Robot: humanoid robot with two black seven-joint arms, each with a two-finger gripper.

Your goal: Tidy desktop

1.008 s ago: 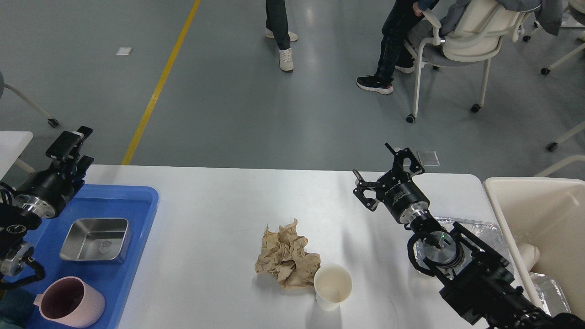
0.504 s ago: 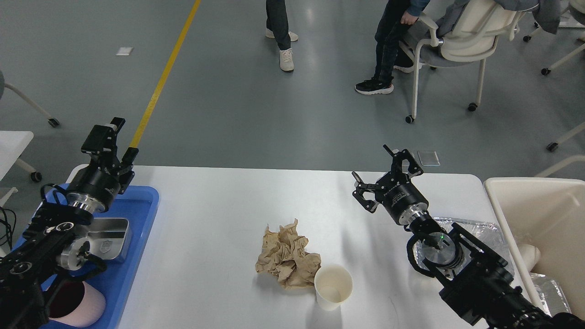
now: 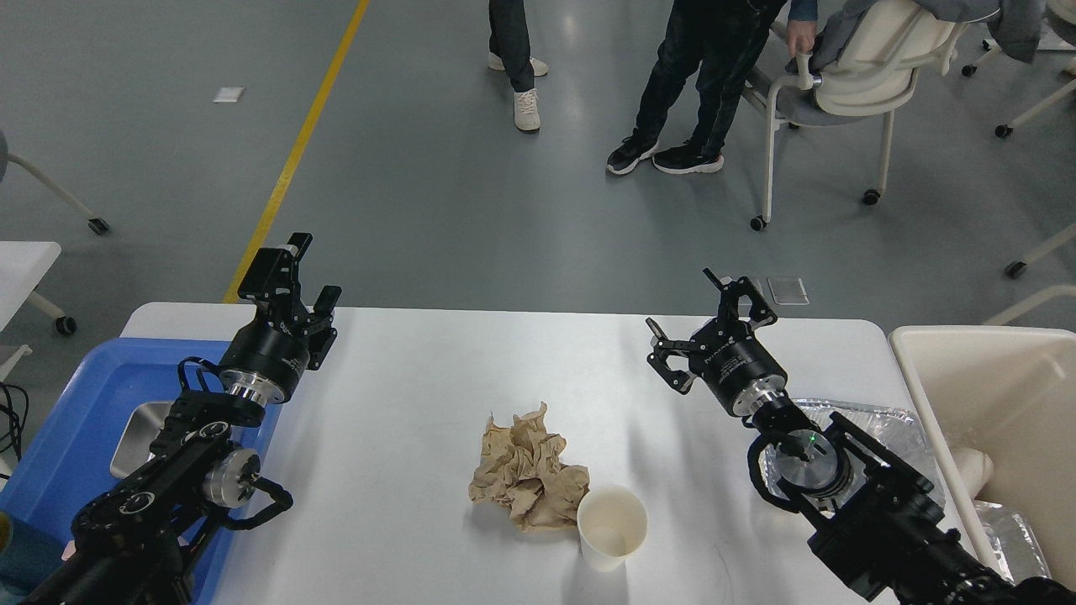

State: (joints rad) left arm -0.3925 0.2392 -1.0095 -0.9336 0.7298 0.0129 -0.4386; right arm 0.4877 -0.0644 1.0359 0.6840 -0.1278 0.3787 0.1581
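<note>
Hovering both empty grippers, left [image 3: 292,281] and right [image 3: 710,318], fingers apart, I am readying a pick. Crumpled paper [image 3: 526,470] and cup [image 3: 612,528] are sitting mid-lower frame on the desktop [image 3: 420,395], probably bound for the bin [image 3: 992,395] at right.

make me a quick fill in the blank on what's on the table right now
The crumpled brown paper lies on the desktop touching a white paper ____.
The steel container sits in the ____ tray.
The right gripper has its fingers ____.
The cream bin stands at the table's ____ end.

Missing words: cup; blue; open; right
</note>
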